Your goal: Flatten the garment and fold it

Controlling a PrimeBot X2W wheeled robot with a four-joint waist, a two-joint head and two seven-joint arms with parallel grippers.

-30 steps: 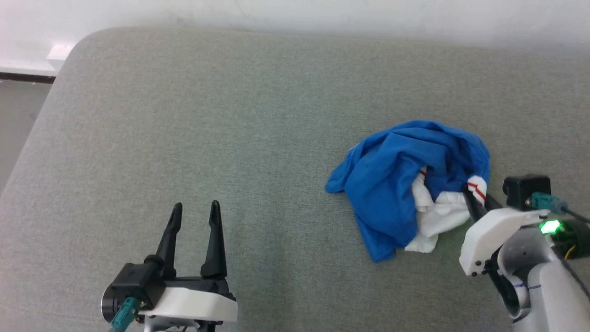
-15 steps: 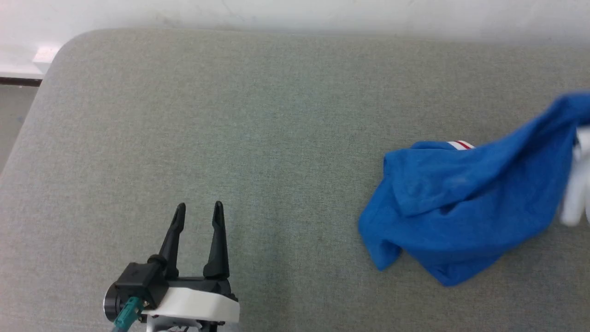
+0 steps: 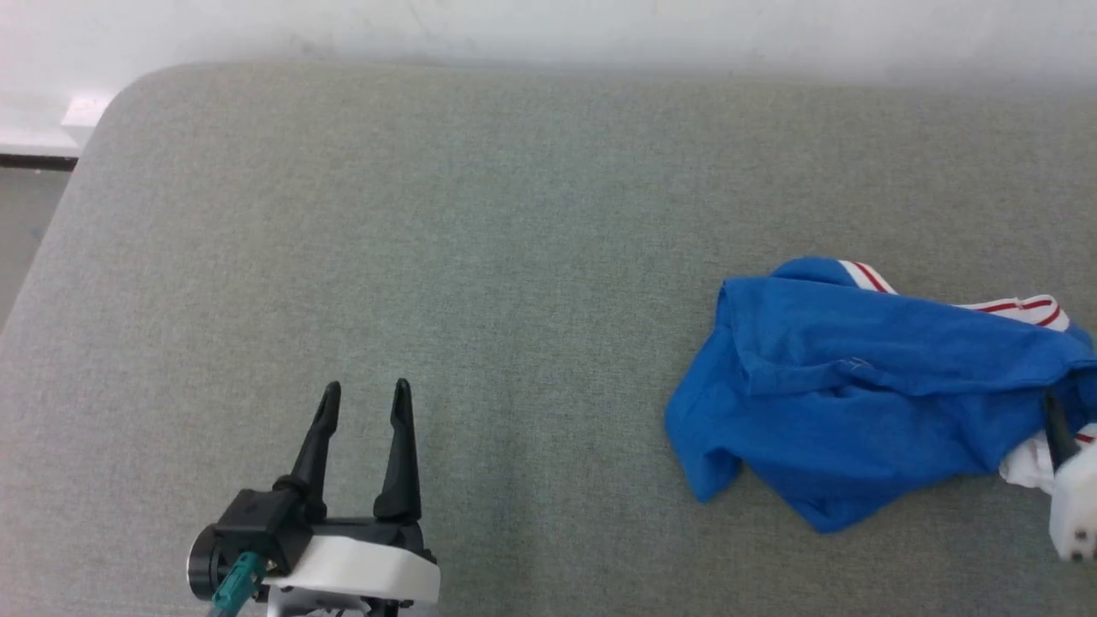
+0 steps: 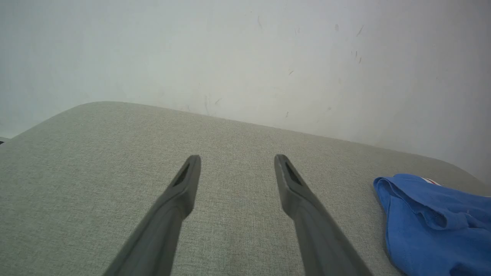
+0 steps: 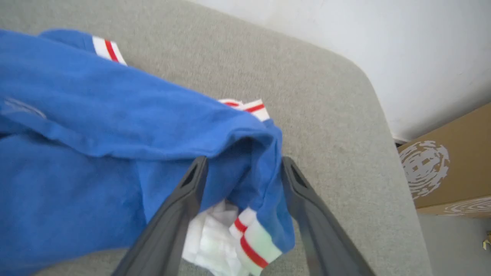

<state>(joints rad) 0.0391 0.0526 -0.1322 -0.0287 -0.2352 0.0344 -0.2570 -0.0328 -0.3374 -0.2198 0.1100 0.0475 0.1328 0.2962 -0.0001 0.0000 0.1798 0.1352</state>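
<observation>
both tools stand apart-fingered: left tool (image 3: pixel 367 387) idle at 7 o'clock; right tool (image 5: pixel 243 161) straddles, unclamped, the crumpled royal-blue jersey t-shirt (image 3: pixel 857 386) at 4 o'clock on the grey fabric tabletop (image 3: pixel 428 214), likely to regrip for flattening.

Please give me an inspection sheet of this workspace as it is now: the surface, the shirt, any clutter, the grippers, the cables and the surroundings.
surface: grey-green padded top, rounded corners.
job's things: blue shirt crumpled at the right side, neither flat nor folded; red-and-white trim shows.
clutter: nothing seen.
grippers: left gripper open over bare fabric, apart from the shirt; right gripper open, with shirt cloth lying between its fingers.
cables: teal plug at the base of the left gripper.
surroundings: white wall behind the top; cardboard box beyond its right edge.
</observation>
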